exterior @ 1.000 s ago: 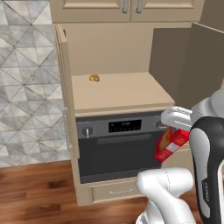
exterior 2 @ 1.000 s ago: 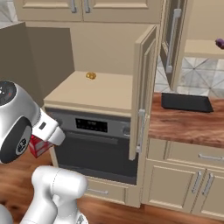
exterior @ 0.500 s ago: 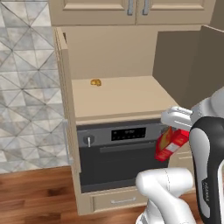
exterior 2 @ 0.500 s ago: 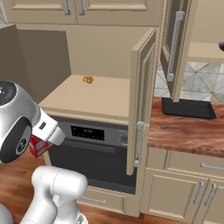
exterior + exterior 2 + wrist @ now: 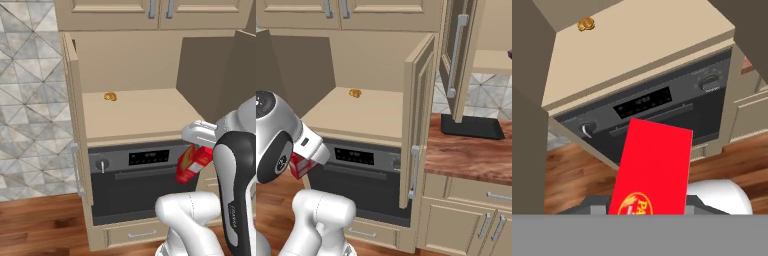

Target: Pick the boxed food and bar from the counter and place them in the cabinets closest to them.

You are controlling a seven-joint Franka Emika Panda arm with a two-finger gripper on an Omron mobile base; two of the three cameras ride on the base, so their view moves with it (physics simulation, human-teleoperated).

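Before the oven [image 5: 135, 172] | arm bent low | pincer [image 5: 196, 150] clamps boxed food [image 5: 192, 163], tilted

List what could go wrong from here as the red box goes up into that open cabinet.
1. The boxed food hangs tilted in the hand, below the cabinet shelf; lifting straight up could knock it against the shelf's front edge.
2. Open doors flank the opening, the right door near the arm's side, so a wide swing might clip it.
3. A small golden item sits at the back; a deep push might bump it.
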